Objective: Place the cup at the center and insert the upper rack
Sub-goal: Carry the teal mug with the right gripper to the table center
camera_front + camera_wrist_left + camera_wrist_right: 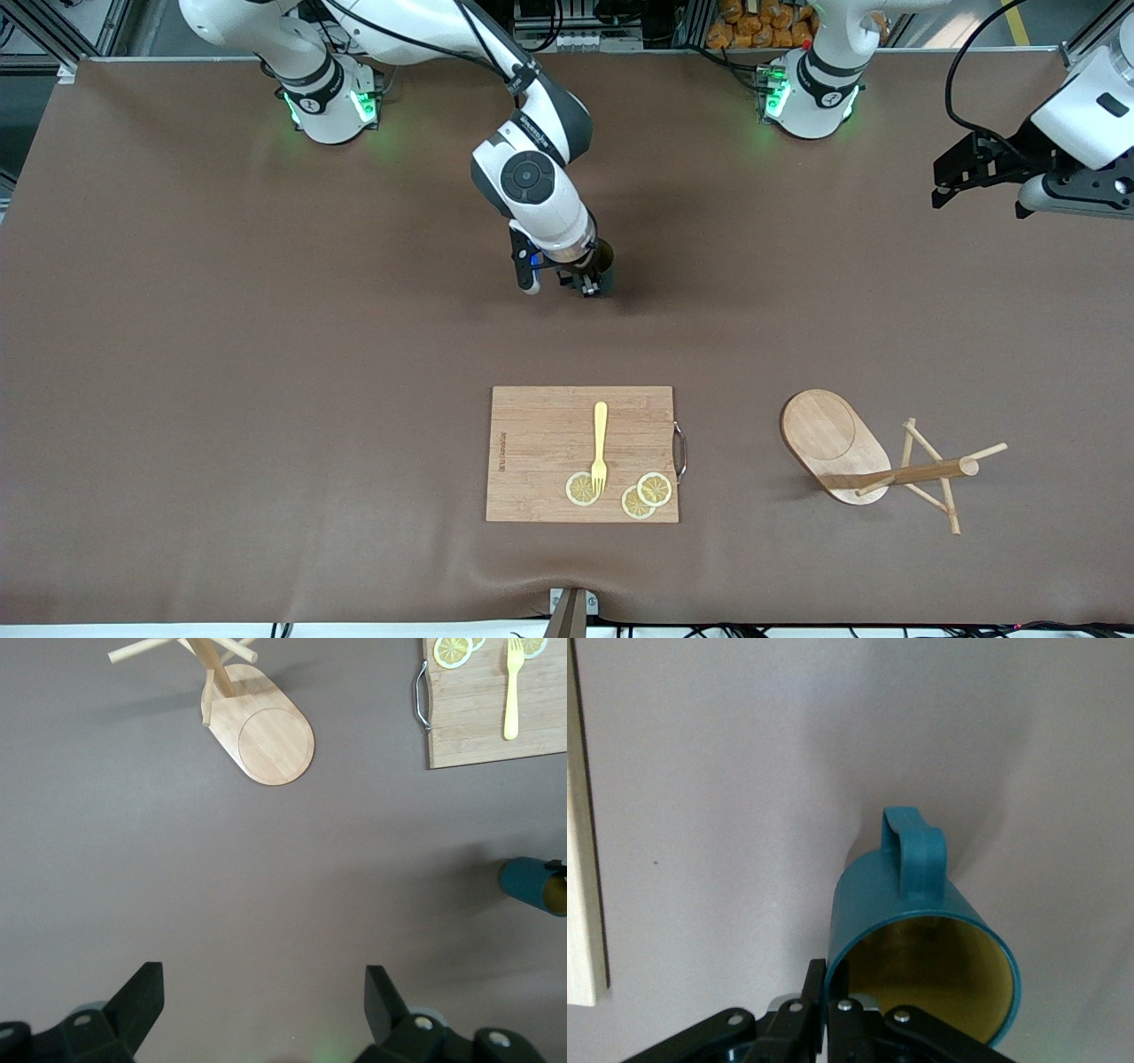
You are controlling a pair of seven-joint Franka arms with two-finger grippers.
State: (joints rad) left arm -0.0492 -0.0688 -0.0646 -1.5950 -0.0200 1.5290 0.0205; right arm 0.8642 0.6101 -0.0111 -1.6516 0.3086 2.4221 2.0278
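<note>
The teal cup with its yellow inside has my right gripper shut on its wall, one finger inside the rim and one outside. In the front view the right gripper is low over the middle of the table, and only a dark edge of the cup shows past the hand. The upper rack stands upright on its base, nearer the front camera and toward the left arm's end, pegs pointing out from its post. My left gripper hangs open and empty above the left arm's end of the table. In the left wrist view the left gripper frames bare table, with the upper rack and the cup farther off.
A rectangular wooden cutting board with a metal handle lies nearer the front camera than the cup. On it are a yellow fork and three lemon slices. Brown table cover spreads toward the right arm's end.
</note>
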